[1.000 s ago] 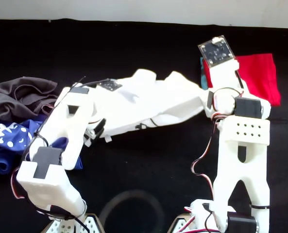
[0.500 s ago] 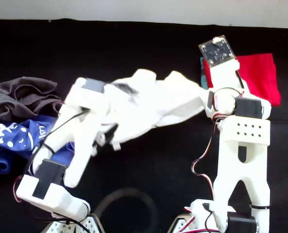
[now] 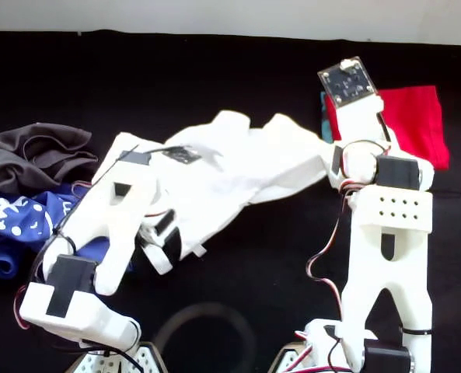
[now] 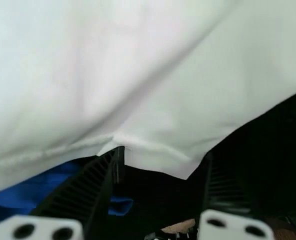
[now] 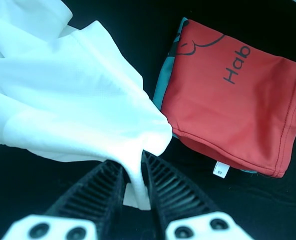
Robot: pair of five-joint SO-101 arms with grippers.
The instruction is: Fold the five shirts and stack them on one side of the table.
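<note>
A white shirt (image 3: pixel 238 167) lies stretched across the middle of the black table (image 3: pixel 238 70). My right gripper (image 3: pixel 329 155) is shut on its right corner; the wrist view shows the cloth (image 5: pixel 73 95) pinched between the fingers of that gripper (image 5: pixel 134 167). My left gripper (image 3: pixel 166 245) sits at the shirt's near left edge, with the jaws open around the hem (image 4: pixel 152 150) of the white cloth (image 4: pixel 138 65). A folded red shirt (image 3: pixel 418 118) lies at the far right on a teal one (image 5: pixel 157 95). Crumpled grey (image 3: pixel 36 155) and blue (image 3: pixel 16 221) shirts lie at the left.
The red shirt (image 5: pixel 232 95) lies close beside the right gripper. Blue cloth (image 4: pixel 43 185) shows under the white hem near the left fingers. Bare black table stretches along the back and between the two arm bases (image 3: pixel 238 272).
The left arm moved a little toward the front. The shirt's near left edge now reaches farther forward. The right arm stayed still.
</note>
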